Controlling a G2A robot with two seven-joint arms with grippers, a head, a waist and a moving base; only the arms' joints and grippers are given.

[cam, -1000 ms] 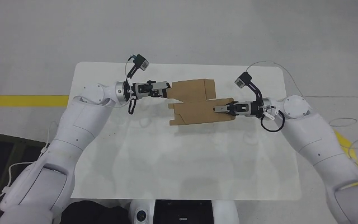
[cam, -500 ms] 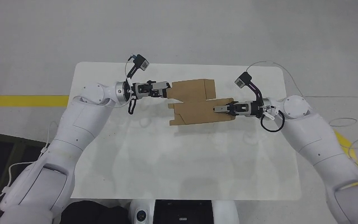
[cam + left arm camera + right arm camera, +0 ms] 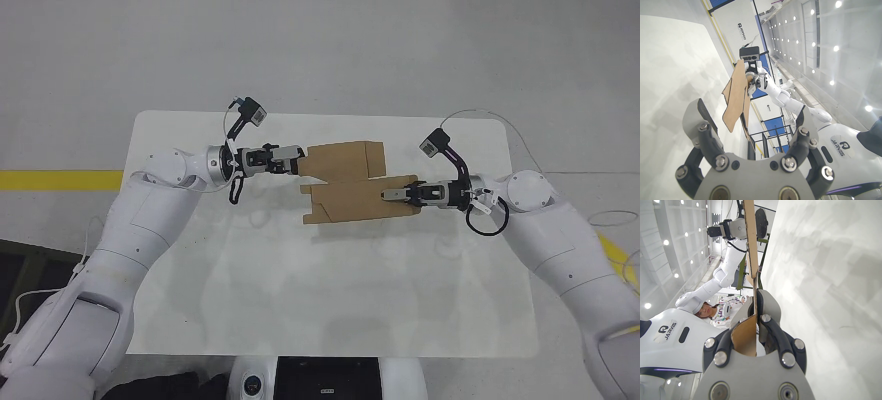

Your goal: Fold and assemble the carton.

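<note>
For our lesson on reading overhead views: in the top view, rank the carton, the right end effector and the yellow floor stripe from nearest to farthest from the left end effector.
1. carton: mid-table, right beside the left end effector.
2. right end effector: across the carton, clamped on its far side.
3. yellow floor stripe: on the floor, on the robot's left.

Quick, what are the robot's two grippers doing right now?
Left gripper: open.
Right gripper: closed on the flat brown cardboard carton.
</note>
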